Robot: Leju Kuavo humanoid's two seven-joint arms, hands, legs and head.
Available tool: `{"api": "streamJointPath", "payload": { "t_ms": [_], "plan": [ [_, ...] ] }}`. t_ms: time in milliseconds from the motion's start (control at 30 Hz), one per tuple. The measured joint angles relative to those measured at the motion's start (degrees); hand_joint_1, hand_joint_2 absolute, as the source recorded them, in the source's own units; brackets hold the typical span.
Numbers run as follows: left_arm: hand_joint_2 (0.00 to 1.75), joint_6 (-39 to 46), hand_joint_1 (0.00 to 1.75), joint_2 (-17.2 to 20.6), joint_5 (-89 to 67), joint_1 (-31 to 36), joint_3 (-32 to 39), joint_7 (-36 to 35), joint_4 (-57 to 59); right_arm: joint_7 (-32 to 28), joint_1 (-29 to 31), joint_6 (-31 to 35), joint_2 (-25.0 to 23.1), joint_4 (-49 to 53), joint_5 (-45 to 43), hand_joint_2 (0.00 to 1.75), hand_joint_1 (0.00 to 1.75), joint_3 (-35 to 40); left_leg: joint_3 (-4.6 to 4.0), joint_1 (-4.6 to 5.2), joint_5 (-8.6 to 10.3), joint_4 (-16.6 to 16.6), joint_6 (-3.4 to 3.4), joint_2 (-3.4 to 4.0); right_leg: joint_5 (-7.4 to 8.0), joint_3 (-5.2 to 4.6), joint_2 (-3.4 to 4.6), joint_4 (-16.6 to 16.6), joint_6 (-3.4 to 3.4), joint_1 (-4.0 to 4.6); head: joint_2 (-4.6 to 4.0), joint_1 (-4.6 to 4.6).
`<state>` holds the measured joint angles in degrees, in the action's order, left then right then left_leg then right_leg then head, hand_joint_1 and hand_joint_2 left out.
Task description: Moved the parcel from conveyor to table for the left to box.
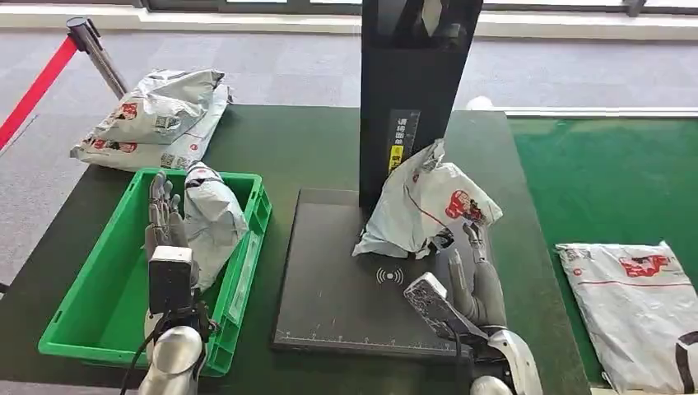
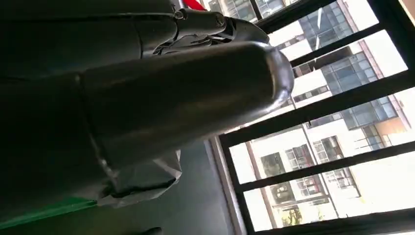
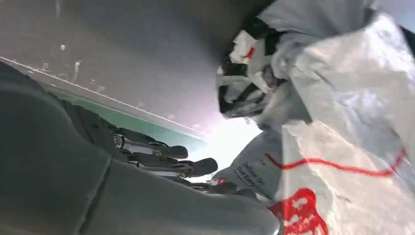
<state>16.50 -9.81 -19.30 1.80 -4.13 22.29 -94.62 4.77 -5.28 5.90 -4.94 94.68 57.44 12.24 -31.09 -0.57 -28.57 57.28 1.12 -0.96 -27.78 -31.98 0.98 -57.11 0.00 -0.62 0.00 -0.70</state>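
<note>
White contactless-wave symbol printed on the flat black scanner pad point(image 1: 346, 271), ruler tick marks along its near edge, small yellow label with unreadable characters on the upright black scanner column point(image 1: 403, 99), red logo and partly legible "Deliver" print on the crumpled white plastic parcel point(image 3: 342, 161)

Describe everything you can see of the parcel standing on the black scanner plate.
The parcel is a crumpled white plastic mailer bag with red print and a dark label. It stands bunched upright on the black scanner plate, leaning against the black scanner column. The right hand reaches its lower edge with fingers extended; whether they grip it is unclear.
</note>
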Motion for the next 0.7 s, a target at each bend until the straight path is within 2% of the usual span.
{"api": "streamJointPath", "payload": {
  "t_ms": [267, 467, 533, 600, 667, 700],
  "plan": [
    [0.0, -0.55, 0.0, -0.04, 0.07, 0.9, -0.04, 0.09, 1.16, -2.43, -0.82, -1.01, 0.28, 0.0, 3.74, 0.0, 0.0, 0.22, 0.0, 0.0, 0.01, 0.0, -0.01, 0.0, 0.01, 0.02, 0.0, 0.0, 0.01, -0.01, 0.0, -0.02],
    [0.0, -0.81, 0.0, -0.09, 0.31, 1.27, -0.04, 0.42, 1.79, -8.55, -0.39, -1.05, 0.28, 1.42, -6.21, 0.0, 0.0, 0.24, 0.0, 0.0, 0.01, 0.01, -0.01, 0.0, 0.01, 0.03, 0.0, -0.01, 0.01, -0.01, 0.0, 0.0],
    [0.0, -0.79, 0.0, -0.09, 0.42, 1.02, -0.04, 1.53, 1.53, -14.26, -0.38, 0.09, 0.28, 3.72, -11.15, 0.0, 0.0, 0.04, -0.01, 0.01, 0.01, 0.01, -0.01, 0.0, 0.01, 0.02, 0.0, -0.01, 0.01, -0.01, 0.0, -0.02],
    [0.0, -1.85, 0.0, -0.11, 1.46, 0.82, -0.04, 3.78, 0.92, -24.05, -0.2, 1.55, 0.26, 7.18, -19.38, 0.0, 0.0, -0.3, 0.0, 0.01, 0.01, 0.02, -0.01, 0.01, 0.01, 0.0, 0.02, -0.01, 0.01, -0.01, 0.0, -0.02],
    [0.0, -2.8, 0.0, -0.11, 0.39, 0.85, -0.68, 5.75, 0.02, -30.93, 0.0, 6.07, -0.43, 11.26, -24.75, 0.0, 0.0, -1.37, -0.01, 0.01, 0.01, 0.03, -0.01, -0.02, 0.0, -0.01, 0.0, 0.0, 0.0, -0.01, 0.0, -0.02],
    [0.0, -2.8, 0.0, -0.11, -0.35, 0.94, -1.42, 5.86, -0.53, -32.31, 0.1, 9.61, -1.12, 13.17, -26.14, 0.0, 0.0, -2.3, -0.01, 0.01, 0.01, 0.04, -0.01, -0.03, 0.0, 0.0, -0.01, 0.0, 0.0, -0.01, 0.0, 0.0]
  ]
}}
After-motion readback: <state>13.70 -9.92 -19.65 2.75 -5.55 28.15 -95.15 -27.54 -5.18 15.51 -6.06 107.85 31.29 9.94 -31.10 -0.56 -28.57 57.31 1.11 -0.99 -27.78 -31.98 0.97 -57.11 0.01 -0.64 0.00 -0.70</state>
